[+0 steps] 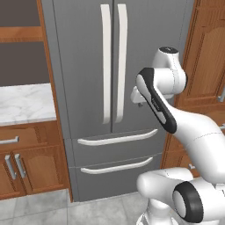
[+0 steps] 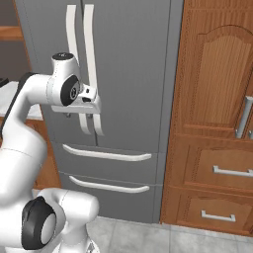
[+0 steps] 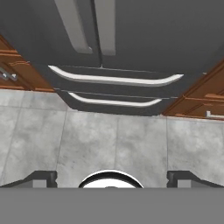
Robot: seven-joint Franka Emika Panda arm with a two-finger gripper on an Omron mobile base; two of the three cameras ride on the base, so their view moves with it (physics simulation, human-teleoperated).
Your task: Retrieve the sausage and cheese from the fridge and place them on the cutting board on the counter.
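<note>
tall grey fridge (image 1: 88,88), doors shut, white marble counter (image 1: 24,103) beside it

The floor (image 1: 39,206) is pale grey tile with thin grout lines, running right up to the foot of the fridge (image 1: 88,66), which stands on it with both doors shut and both lower drawers pushed in. Brown wooden cabinets (image 1: 26,165) sit on the tiles to either side of it. Over on the left, the bench (image 1: 24,103), a white marble top with grey veining, lies across the cabinets beside the fridge; the stretch of it that shows is bare. From the hand view, the tiles spread wide below the fridge drawers.
</note>
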